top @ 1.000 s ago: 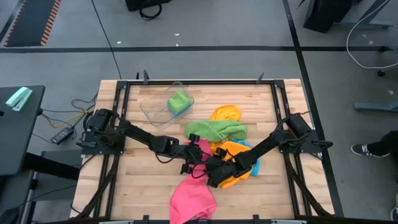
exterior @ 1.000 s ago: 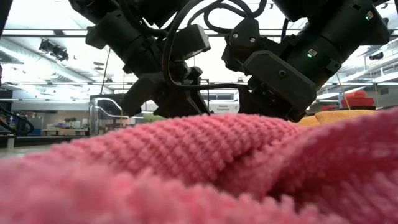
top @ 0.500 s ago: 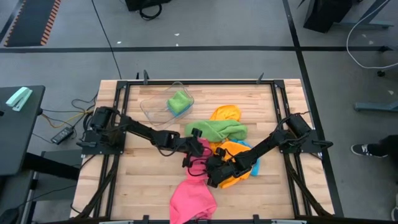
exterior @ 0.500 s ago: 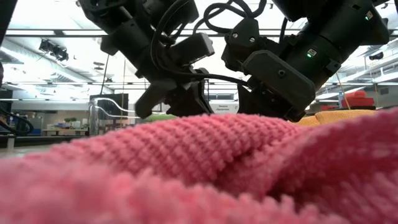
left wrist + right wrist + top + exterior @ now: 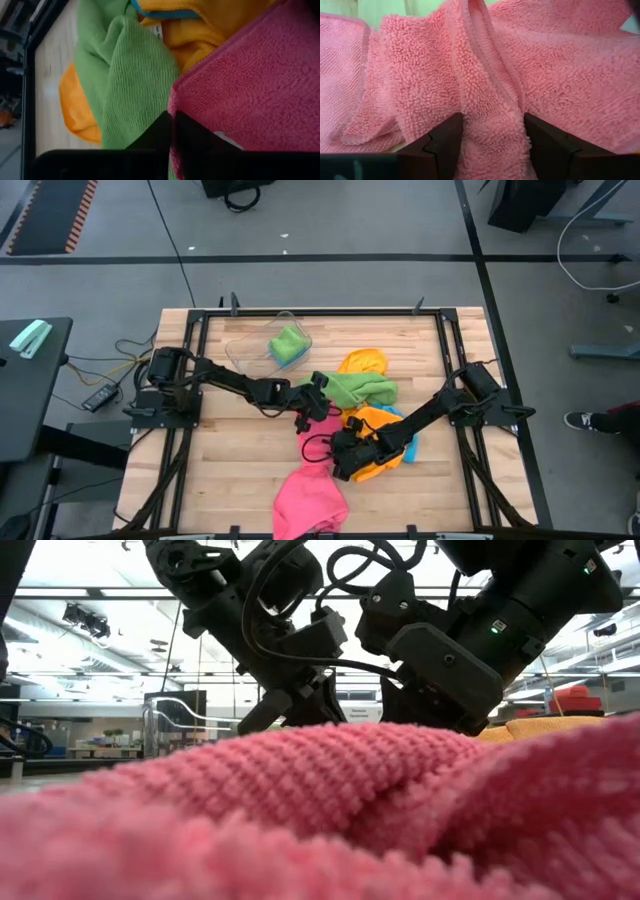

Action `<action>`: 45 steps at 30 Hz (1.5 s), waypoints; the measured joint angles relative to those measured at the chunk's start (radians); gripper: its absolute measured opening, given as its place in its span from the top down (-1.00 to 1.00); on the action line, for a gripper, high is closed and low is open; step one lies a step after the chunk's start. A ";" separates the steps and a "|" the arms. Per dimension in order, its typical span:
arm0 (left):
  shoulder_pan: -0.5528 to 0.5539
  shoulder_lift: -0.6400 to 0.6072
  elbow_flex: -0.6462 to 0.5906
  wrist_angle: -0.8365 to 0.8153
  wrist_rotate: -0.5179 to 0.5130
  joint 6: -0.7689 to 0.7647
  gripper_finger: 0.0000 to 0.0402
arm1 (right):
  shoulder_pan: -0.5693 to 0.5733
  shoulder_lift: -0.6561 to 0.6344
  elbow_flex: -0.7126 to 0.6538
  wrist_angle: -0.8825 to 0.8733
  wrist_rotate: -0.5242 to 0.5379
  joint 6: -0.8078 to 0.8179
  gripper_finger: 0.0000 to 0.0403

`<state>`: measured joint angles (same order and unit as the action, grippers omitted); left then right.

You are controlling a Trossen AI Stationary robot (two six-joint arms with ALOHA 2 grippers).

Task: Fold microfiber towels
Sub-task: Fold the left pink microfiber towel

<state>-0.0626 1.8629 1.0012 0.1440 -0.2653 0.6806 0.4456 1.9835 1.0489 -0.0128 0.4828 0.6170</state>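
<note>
A pink towel [image 5: 312,485] lies crumpled from the table's middle to its near edge and fills the low view's foreground [image 5: 300,800]. My left gripper [image 5: 320,406] [image 5: 172,122] is shut at its far corner, next to a green towel [image 5: 352,388] [image 5: 125,75]. My right gripper [image 5: 344,459] [image 5: 492,135] is part open around a ridge of the same pink towel. Orange towels [image 5: 363,363] [image 5: 386,436] and a blue one [image 5: 406,446] lie bunched beside the green one. My left gripper pinches the pink towel's hemmed corner [image 5: 173,100] between its two fingertips, slanting down from the table's left. The rest of the towel lies on the table. My right gripper has a raised fold of the pink towel [image 5: 492,107] between its two fingers [image 5: 447,137], several layers bunched. It comes slanting down from the right. The fold runs along the fingers, and the cloth spreads on the table at both sides.
A clear plastic tub [image 5: 250,352] at the far left holds a folded green towel [image 5: 288,343]. Bare wood shows at the near left [image 5: 230,470] and the near right [image 5: 440,480]. A black frame [image 5: 320,312] runs round the table.
My left gripper has swung from the pink towel's middle toward the table's far edge and the green towel, rolling its wrist as it went. My right gripper has kept still on the pink fold.
</note>
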 joint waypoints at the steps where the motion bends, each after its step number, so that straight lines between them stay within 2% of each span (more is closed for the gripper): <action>1: 0.002 0.000 0.000 0.001 0.000 0.012 0.77 | 0.000 0.000 0.000 0.000 0.000 0.000 -0.06; 7: 0.008 0.000 0.000 0.014 0.035 0.013 0.58 | 0.000 0.000 0.000 0.000 0.000 0.000 -0.06; 13: 0.007 -0.040 0.000 0.017 0.037 -0.001 0.28 | 0.000 0.000 0.000 -0.003 -0.001 0.000 -0.06; 20: -0.018 -0.152 0.001 -0.150 0.050 -0.066 0.07 | 0.000 0.000 0.000 -0.008 -0.001 0.004 -0.06; 24: -0.043 -0.176 0.000 -0.327 0.144 -0.155 0.09 | 0.000 0.000 0.000 -0.008 -0.001 0.004 -0.06; 27: -0.050 -0.167 0.000 -0.455 0.170 -0.224 0.14 | 0.000 0.000 0.000 -0.008 -0.001 0.004 -0.06; 30: -0.046 -0.132 -0.001 -0.507 0.171 -0.288 0.20 | 0.000 0.000 0.000 -0.007 -0.001 0.004 -0.06; 34: -0.046 -0.078 0.000 -0.490 0.170 -0.338 0.26 | 0.000 0.000 0.000 -0.006 -0.001 0.006 -0.06; 36: -0.043 -0.054 0.000 -0.491 0.123 -0.347 0.29 | 0.000 0.000 0.000 -0.007 -0.001 0.007 -0.06; 40: -0.042 -0.053 0.002 -0.535 -0.033 -0.327 0.34 | 0.000 0.000 0.000 -0.006 -0.001 0.008 -0.06; 45: -0.043 -0.096 0.000 -0.541 -0.053 -0.269 0.39 | 0.000 0.000 0.000 -0.006 -0.001 0.008 -0.06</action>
<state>-0.1055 1.7673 1.0008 -0.3970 -0.3180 0.4118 0.4457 1.9835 1.0492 -0.0193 0.4816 0.6247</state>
